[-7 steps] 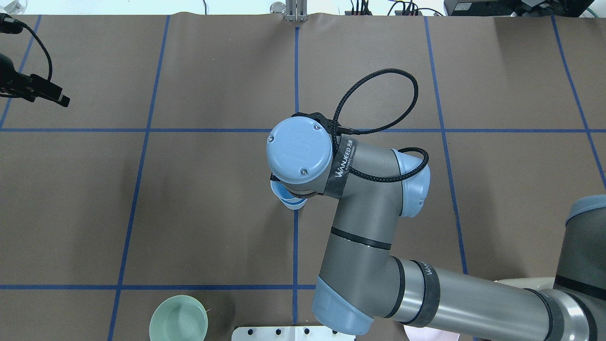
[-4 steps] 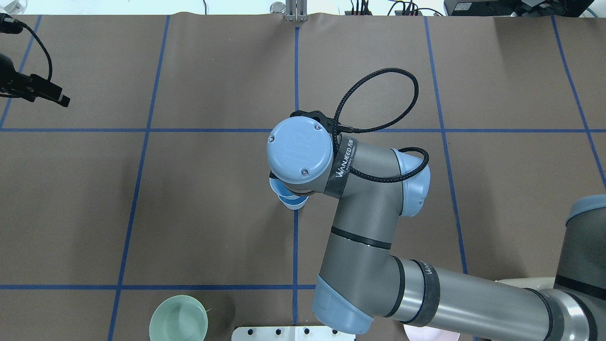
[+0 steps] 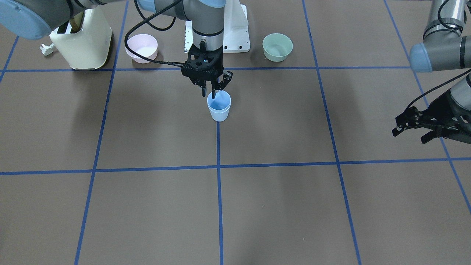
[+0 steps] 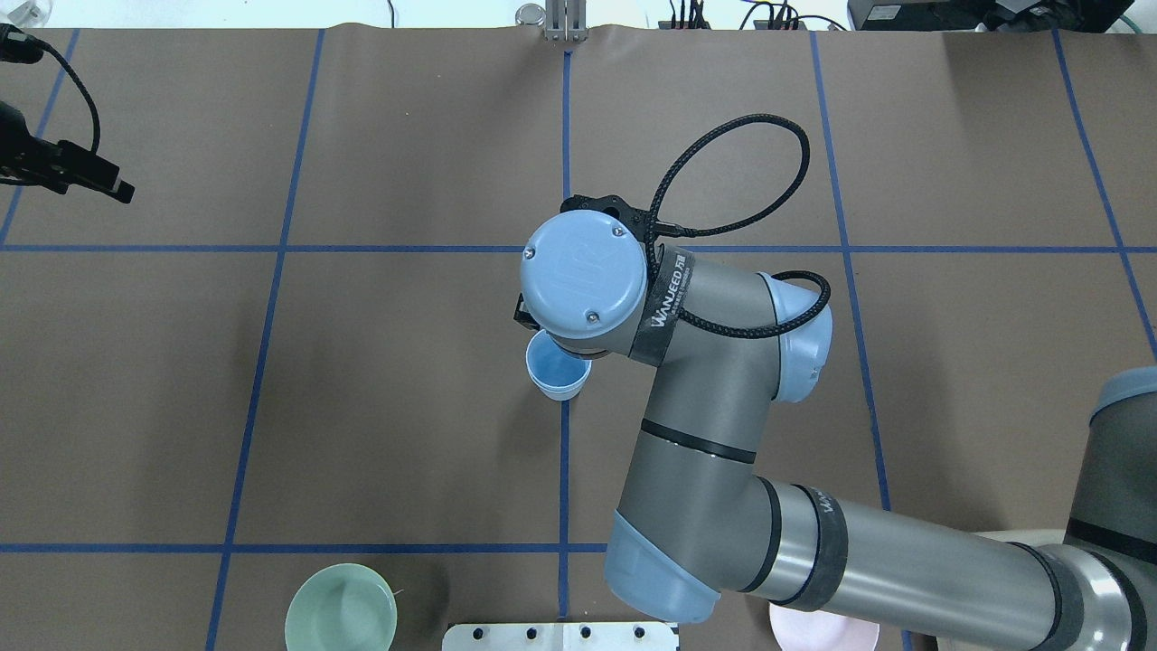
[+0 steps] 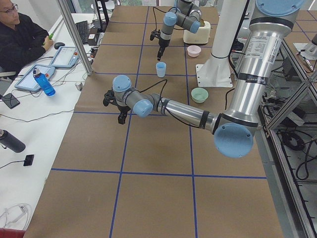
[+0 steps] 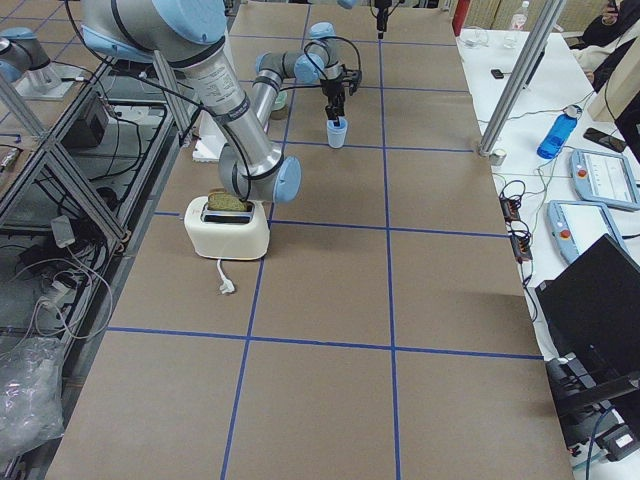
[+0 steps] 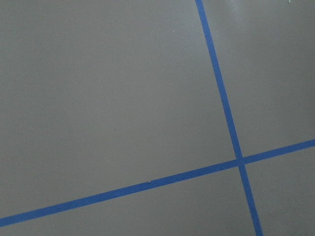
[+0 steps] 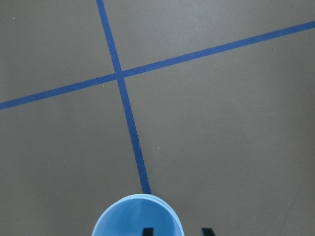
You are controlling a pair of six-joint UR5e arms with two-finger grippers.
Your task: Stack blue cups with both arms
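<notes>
Two pale-blue tapered plastic cups (image 3: 219,110) stand nested and upright on the centre tape line, and the right wrist view shows their doubled rims. The right gripper (image 3: 214,92) hangs over the robot-side rim with jaws parted, one fingertip (image 8: 146,231) inside and one outside, holding nothing. The left gripper (image 3: 409,131) hangs released, well apart. Since a second ago the right wrist has drawn off, uncovering more of the cup mouth. The black strap (image 4: 664,298) reads roughly "WANEED", and the blue joint cap (image 4: 586,285) bears only screws.

The right gripper (image 3: 209,94) hangs spread just above the blue cup (image 3: 219,109); the left gripper (image 3: 409,135), also spread, is well apart from it.
</notes>
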